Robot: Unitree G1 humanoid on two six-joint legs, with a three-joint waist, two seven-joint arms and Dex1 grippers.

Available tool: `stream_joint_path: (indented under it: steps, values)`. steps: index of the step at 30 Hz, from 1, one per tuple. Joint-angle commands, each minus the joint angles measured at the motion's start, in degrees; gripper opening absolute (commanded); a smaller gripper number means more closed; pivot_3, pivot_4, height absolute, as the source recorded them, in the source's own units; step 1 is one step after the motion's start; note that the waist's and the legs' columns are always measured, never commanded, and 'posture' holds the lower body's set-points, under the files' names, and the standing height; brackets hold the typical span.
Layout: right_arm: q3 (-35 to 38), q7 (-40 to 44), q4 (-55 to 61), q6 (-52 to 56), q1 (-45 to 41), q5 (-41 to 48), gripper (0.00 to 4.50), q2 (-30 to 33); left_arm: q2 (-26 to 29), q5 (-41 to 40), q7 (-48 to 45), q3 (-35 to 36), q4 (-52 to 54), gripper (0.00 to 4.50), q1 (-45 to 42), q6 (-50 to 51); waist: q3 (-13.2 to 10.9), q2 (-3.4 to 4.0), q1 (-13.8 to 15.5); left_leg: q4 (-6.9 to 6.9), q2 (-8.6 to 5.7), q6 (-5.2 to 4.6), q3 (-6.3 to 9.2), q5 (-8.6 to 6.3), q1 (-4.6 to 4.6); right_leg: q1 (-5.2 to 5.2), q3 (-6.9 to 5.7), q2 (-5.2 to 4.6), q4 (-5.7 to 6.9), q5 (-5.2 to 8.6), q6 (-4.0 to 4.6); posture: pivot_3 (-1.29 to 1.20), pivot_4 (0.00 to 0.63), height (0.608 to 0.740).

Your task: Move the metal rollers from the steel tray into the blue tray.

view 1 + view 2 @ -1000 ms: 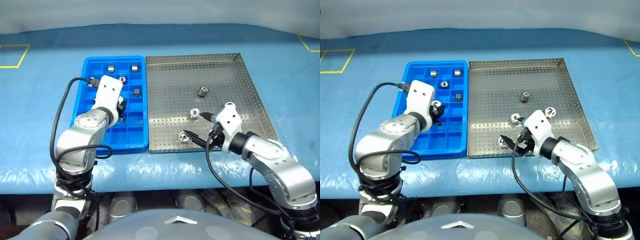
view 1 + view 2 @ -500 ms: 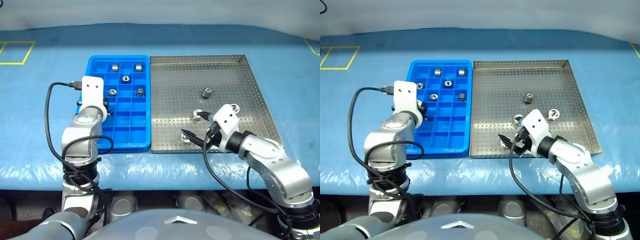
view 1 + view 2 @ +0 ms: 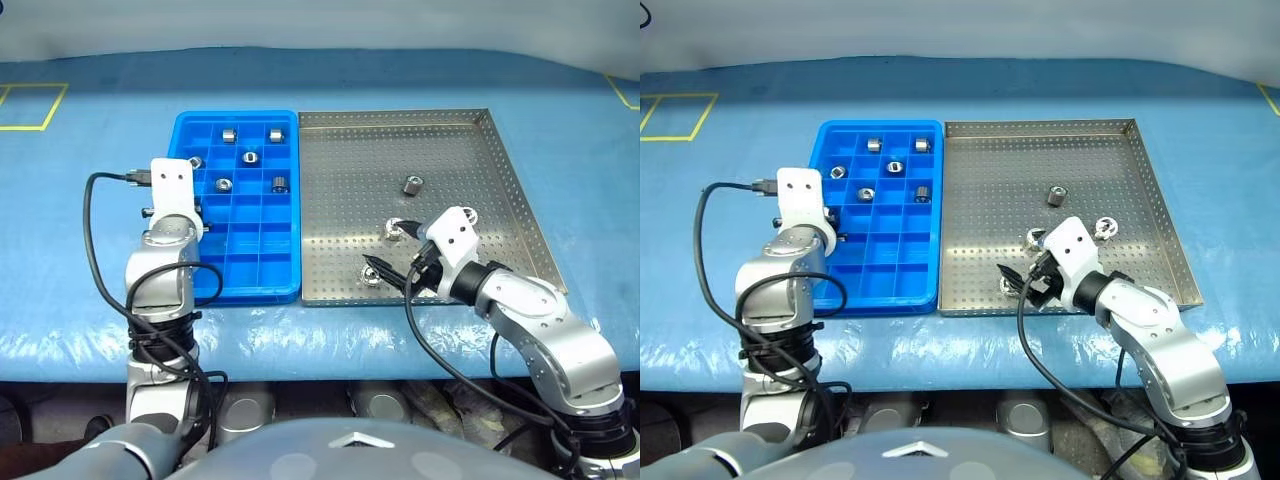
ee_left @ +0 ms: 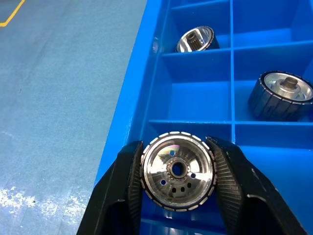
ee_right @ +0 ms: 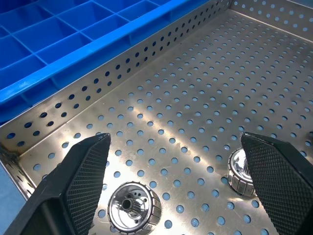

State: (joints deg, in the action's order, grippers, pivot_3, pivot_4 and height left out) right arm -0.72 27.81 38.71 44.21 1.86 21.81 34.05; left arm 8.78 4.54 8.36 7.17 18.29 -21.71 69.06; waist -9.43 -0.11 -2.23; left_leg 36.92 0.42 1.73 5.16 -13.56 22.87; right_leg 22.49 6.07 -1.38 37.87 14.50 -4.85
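My left gripper [image 4: 175, 145] is shut on a shiny metal roller [image 4: 178, 171], which it holds over the left-hand column of the blue tray [image 3: 240, 285]. Several rollers lie in the tray's far compartments, among them one [image 3: 250, 157] near the middle. My right gripper [image 3: 385, 247] stands open low over the near part of the steel tray [image 3: 350, 160]. One roller [image 5: 134, 213] lies between its fingers and a second [image 5: 242, 169] lies beside one fingertip. Another roller [image 3: 410, 184] rests farther back on the perforated floor.
Both trays sit side by side on a table covered in blue sheeting [image 3: 90, 270]. Yellow tape marks [image 3: 30, 105] are at the far left. The steel tray's low perforated rim [image 5: 122, 68] runs between my right gripper and the blue tray.
My left arm has swung left, carrying its roller from the blue tray's middle to its left-hand column. The right arm has kept still.
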Motion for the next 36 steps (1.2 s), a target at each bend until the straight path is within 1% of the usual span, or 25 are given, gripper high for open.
stream_joint_path:
  steps: [1, 3, 5, 6, 9, 10, 13, 15, 16, 18, 20, 22, 25, 29, 32, 36]
  values:
    - [0.76, -0.59, 1.48, -1.03, -0.55, -0.42, 4.5, -0.13, 0.99, 0.83, -1.04, -2.42, 0.67, 2.71, 0.22, -0.79, 0.02, 0.04, 0.03, 0.0, 0.0, 0.0, 0.0, 0.0, -0.01, 0.0, 0.0, 0.0, 0.01, 0.0, 0.0, -0.04, 0.15, 0.74]
    - [1.03, -0.74, 1.72, -0.86, -0.66, -0.04, 4.5, -0.42, 0.45, 0.99, -0.47, -2.27, 0.61, 3.12, 0.25, -1.43, 0.05, 0.08, 0.09, 0.02, 0.0, 0.02, 0.0, 0.01, -0.06, -0.07, 0.0, -0.01, 0.02, 0.0, 0.0, -0.04, 0.15, 0.74]
    - [1.01, -0.82, 1.69, -0.81, -0.83, 0.06, 4.5, -0.65, -2.0, 0.11, 0.79, 0.2, 1.05, 3.66, -0.41, -4.81, 0.04, 0.05, 0.0, 0.02, 0.0, 0.05, 0.0, 0.03, -0.12, -0.11, 0.0, 0.0, 0.01, 0.02, -0.11, -0.04, 0.15, 0.74]
    - [0.99, -0.9, 1.6, -0.82, -0.89, 0.03, 4.5, -0.81, -2.72, -0.44, 0.74, 0.85, 1.3, 3.66, -0.75, -6.31, 0.02, 0.01, -0.04, 0.02, 0.0, 0.08, 0.0, 0.05, -0.11, -0.1, 0.0, 0.0, 0.0, 0.08, -0.26, -0.04, 0.15, 0.74]
    - [1.41, -1.57, 1.51, -0.85, -0.95, -0.14, 4.5, -1.4, -4.33, -1.96, -0.32, 1.2, 3.11, 3.66, -1.61, -12.29, 0.02, -0.03, -0.15, 0.02, 0.01, 0.11, 0.0, 0.07, -0.09, -0.08, 0.0, 0.0, 0.0, 0.04, -0.25, -0.04, 0.15, 0.74]
    - [1.68, -1.82, 1.57, -0.8, -0.93, -0.26, 4.5, -1.37, -5.52, -4.54, -2.77, 1.07, 4.22, 3.66, -2.04, -15.78, 0.02, -0.03, -0.14, 0.01, 0.01, 0.11, 0.0, 0.07, -0.09, -0.07, 0.0, 0.0, 0.0, 0.01, -0.2, -0.05, 0.15, 0.74]
    - [2.53, -2.02, 1.94, -0.69, -0.26, -0.24, 4.5, -0.83, -5.79, -12.08, -13.82, -3.84, 7.02, 3.66, -2.59, -17.75, 0.02, -0.03, 0.12, 0.01, 0.0, 0.12, 0.0, 0.07, 0.0, -0.06, 0.0, -0.01, -0.05, -0.06, -0.08, -0.05, 0.15, 0.74]
    - [2.95, -2.51, 2.49, -0.21, 0.42, -1.09, 4.5, 0.06, -3.06, -18.02, -23.91, -9.53, 8.66, 3.66, -2.14, -15.58, 0.03, -0.01, -0.01, 0.01, -0.07, 0.11, 0.0, 0.06, 0.03, -0.06, 0.0, -0.05, -0.07, -0.06, -0.08, -0.08, 0.15, 0.74]
    - [3.26, -2.84, 2.91, 0.25, 0.92, -1.58, 4.5, 0.63, -0.16, -19.66, -28.81, -13.72, 9.19, 3.66, -1.91, -14.73, 0.03, -0.01, -0.2, 0.01, -0.07, 0.09, -0.01, 0.05, 0.04, -0.06, 0.02, -0.05, -0.09, -0.06, -0.08, -0.08, 0.15, 0.74]
    - [3.62, -3.25, 3.9, 1.35, 2.15, -2.65, 4.5, 2.09, 5.35, -19.53, -35.07, -21.8, 9.42, 3.66, -1.94, -15.96, 0.05, 0.02, -0.92, -0.01, -0.07, 0.06, -0.02, 0.03, 0.03, -0.04, 0.02, -0.05, -0.08, -0.05, -0.08, -0.09, 0.15, 0.74]
    - [2.41, -3.56, 5.33, 3.12, 3.99, -5.61, 4.5, 6.07, 8.46, -18.83, -38.63, -27.38, 8.36, 3.66, -2.35, -18.66, 0.07, 0.06, -1.84, -0.07, -0.06, 0.05, -0.03, 0.02, 0.04, 0.0, 0.03, -0.04, -0.07, -0.03, -0.06, -0.12, 0.15, 0.74]
    - [2.04, -3.48, 6.95, 5.16, 6.17, -7.26, 4.5, 9.46, 11.11, -19.45, -43.3, -32.45, 8.05, 3.66, -3.13, -19.16, 0.06, 0.05, -2.63, -0.07, -0.03, 0.04, -0.08, 0.02, 0.04, 0.04, 0.06, -0.03, -0.06, -0.01, -0.06, -0.14, 0.15, 0.74]
    - [4.62, -4.23, 9.36, 6.5, 8.41, -7.09, 4.5, 9.36, 12.99, -17.0, -44.64, -37.18, 5.38, 3.66, -5.45, -18.42, 0.06, 0.05, -3.35, -0.05, 0.07, 0.04, -0.09, 0.02, 0.0, 0.04, 0.07, 0.08, -0.03, 0.16, -0.24, -0.18, 0.15, 0.74]
    - [6.0, -5.22, 10.68, 7.11, 9.88, -7.77, 4.5, 8.25, 13.55, -17.15, -45.52, -37.77, 3.6, 3.66, -6.72, -17.9, 0.06, 0.04, -4.48, 0.07, 0.1, 0.04, -0.12, 0.02, -0.03, 0.01, 0.12, 0.13, 0.02, 0.13, -0.34, -0.2, 0.15, 0.74]
    - [6.24, -5.63, 11.55, 6.95, 10.79, -7.69, 4.5, 6.79, 13.66, -14.24, -44.56, -40.15, 0.37, 3.66, -7.83, -18.92, 0.06, 0.04, -5.07, 0.11, 0.08, 0.04, -0.16, 0.02, -0.04, -0.01, 0.18, 0.13, -0.01, 0.1, -0.39, -0.22, 0.15, 0.74]
    - [6.23, -6.28, 11.85, 6.63, 10.97, -8.42, 4.5, 5.76, 11.56, -13.18, -44.11, -40.58, -2.65, 3.66, -8.28, -18.82, 0.06, 0.04, -5.73, 0.08, 0.08, 0.01, -0.2, 0.0, -0.02, 0.03, 0.24, 0.13, -0.02, 0.1, -0.39, -0.23, 0.15, 0.74]
